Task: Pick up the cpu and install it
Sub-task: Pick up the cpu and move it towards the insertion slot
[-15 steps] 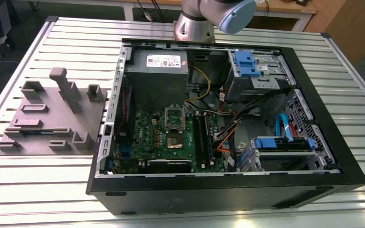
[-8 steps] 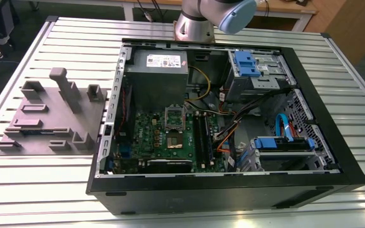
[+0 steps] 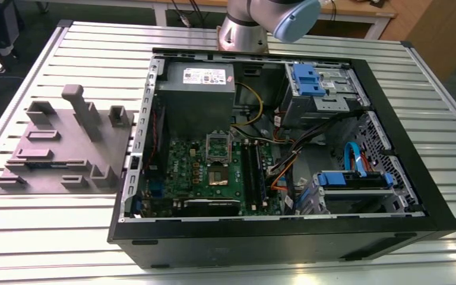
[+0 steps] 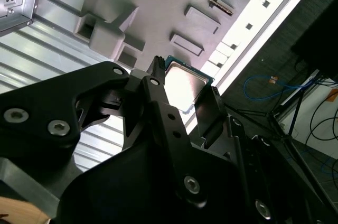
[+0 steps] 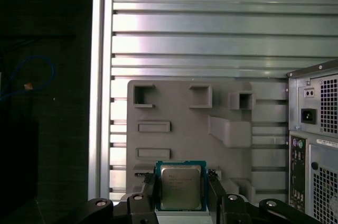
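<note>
In both wrist views my gripper (image 5: 181,183) is shut on the cpu (image 5: 180,186), a small square chip with a shiny silver top and a darker rim. Black fingers (image 5: 148,188) press its two opposite edges. The second wrist view has the cpu (image 4: 184,84) between the same fingers (image 4: 158,84), held in the air above the grey fixture plate (image 4: 158,7). In the exterior view the open computer case (image 3: 284,237) lies on the table, its green motherboard (image 3: 184,169) facing up. A square socket (image 3: 218,176) sits on the board with a silver hinged frame (image 3: 217,145) just behind it.
The grey fixture plate (image 3: 62,148) with raised blocks lies on the slatted metal table (image 3: 46,237) at the exterior view's left of the case. The arm's base (image 3: 244,29) stands behind the case. A grey power supply (image 3: 196,95), blue drive brackets (image 3: 307,80) and cables fill the case.
</note>
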Controlling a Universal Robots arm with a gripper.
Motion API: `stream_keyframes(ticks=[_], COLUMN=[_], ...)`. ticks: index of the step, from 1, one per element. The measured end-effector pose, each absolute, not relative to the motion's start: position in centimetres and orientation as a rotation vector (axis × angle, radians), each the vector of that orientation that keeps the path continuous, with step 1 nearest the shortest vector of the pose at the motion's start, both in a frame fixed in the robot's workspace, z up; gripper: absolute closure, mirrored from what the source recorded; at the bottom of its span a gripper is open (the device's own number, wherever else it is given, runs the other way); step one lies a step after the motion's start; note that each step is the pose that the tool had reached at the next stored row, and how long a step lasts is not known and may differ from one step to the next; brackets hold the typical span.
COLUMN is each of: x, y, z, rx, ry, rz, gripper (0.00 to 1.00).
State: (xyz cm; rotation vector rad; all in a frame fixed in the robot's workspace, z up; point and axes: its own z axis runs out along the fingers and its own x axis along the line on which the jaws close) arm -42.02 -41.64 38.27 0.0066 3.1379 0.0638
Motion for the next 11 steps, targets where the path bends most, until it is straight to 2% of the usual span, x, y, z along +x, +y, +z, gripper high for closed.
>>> stream_keyframes(ticks=[11], x=[-41.71], y=[-41.64], z=[38.28], rx=[0.007], ry=[3.138], rz=[0.065], gripper=[0.53])
